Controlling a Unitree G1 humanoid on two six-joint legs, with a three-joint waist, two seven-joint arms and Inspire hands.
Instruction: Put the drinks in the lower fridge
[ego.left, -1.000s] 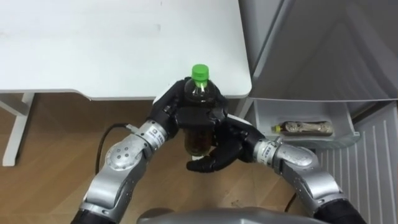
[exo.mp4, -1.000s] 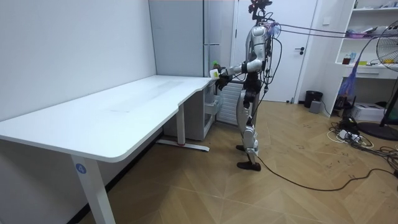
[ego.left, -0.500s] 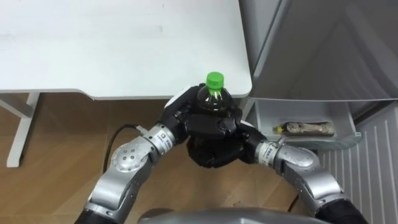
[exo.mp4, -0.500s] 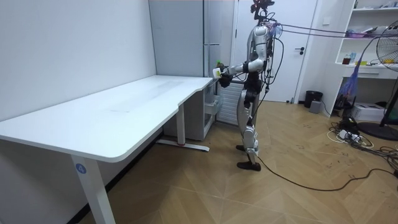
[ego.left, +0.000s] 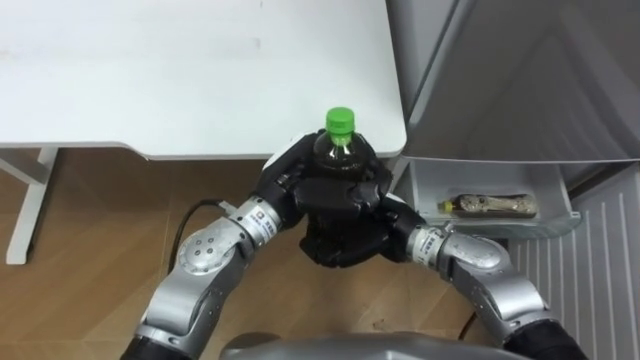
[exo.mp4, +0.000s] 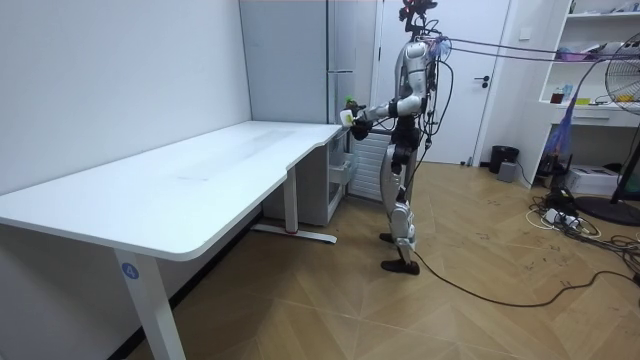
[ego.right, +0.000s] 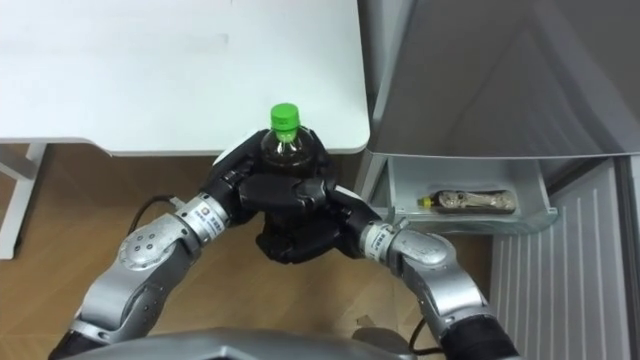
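A drink bottle (ego.left: 340, 148) with a green cap and dark liquid is held upright in front of me, just off the white table's near corner. My left hand (ego.left: 285, 185) is curled round its upper body from the left. My right hand (ego.left: 356, 236) is wrapped round its lower part from the right and below, hiding most of the bottle. In the room view I stand at the far end of the table beside the grey fridge (exo.mp4: 300, 60), holding the bottle (exo.mp4: 347, 112) at waist height.
The white table (ego.left: 200, 70) fills the upper left. To the right is the grey fridge (ego.left: 520, 80), with its lower drawer (ego.left: 430, 185) pulled open. Another bottle (ego.left: 487, 206) lies on its side in it. Wooden floor is below.
My right hand, open under the bottle a second ago, has curled its fingers round the lower part. The bottle has shifted slightly to the right; the left hand keeps its grip.
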